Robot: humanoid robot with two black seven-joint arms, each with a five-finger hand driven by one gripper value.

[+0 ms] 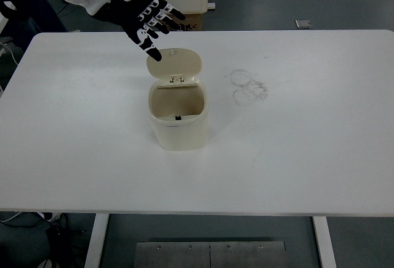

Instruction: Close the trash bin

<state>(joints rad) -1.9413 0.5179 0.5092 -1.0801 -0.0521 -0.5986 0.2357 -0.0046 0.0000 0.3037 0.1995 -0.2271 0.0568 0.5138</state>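
Table (295, 157) edge lies nearest us, bare and white, and a little past it, left of centre, stands the bin (178, 120), cream, its mouth open. Its lid (174, 63) stands upright on the hinge at the far rim, the inner face turned toward us. To the right, well apart from the bin, we see faint ring marks (248, 86) on the tabletop. Beyond the lid, our left hand (140, 14) hovers with fingers (161, 16) spread and holding nothing, the thumb tip close to the lid's upper left edge; whether it touches, we cannot tell. To close well, we judge the palm should come behind the lid's top and press forward and down, gently, so the light bin does not tip.
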